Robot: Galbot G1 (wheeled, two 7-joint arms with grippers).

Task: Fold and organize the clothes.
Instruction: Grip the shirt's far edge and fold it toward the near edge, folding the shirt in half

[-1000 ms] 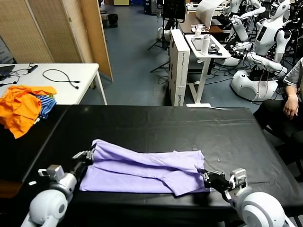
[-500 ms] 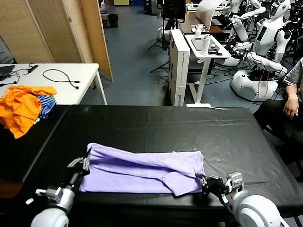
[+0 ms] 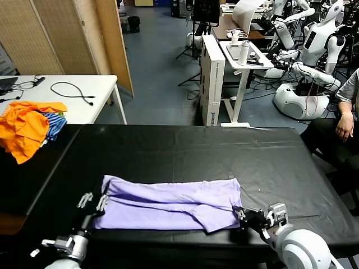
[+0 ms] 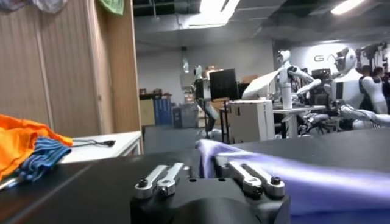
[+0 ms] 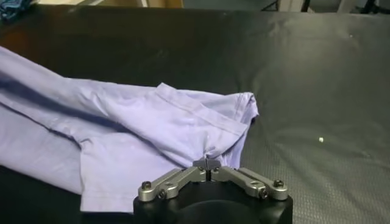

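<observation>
Cloth this thin is judged light and limp. The T-shirt (image 3: 168, 204) is laid along the table (image 3: 185, 148) near edge. Its right hem is pinched by the right gripper (image 3: 242, 215); the left gripper (image 3: 92, 200) is spread beside its left end.

We find a long table covered in matte black sheeting (image 3: 185, 148). On it, near the front edge, a pale lavender short-sleeved cotton T-shirt (image 3: 168, 203) lies folded lengthwise into a flat band, sleeve uppermost toward our right. A bright orange and blue-striped garment heap (image 3: 27, 126) rests at the far left corner.
</observation>
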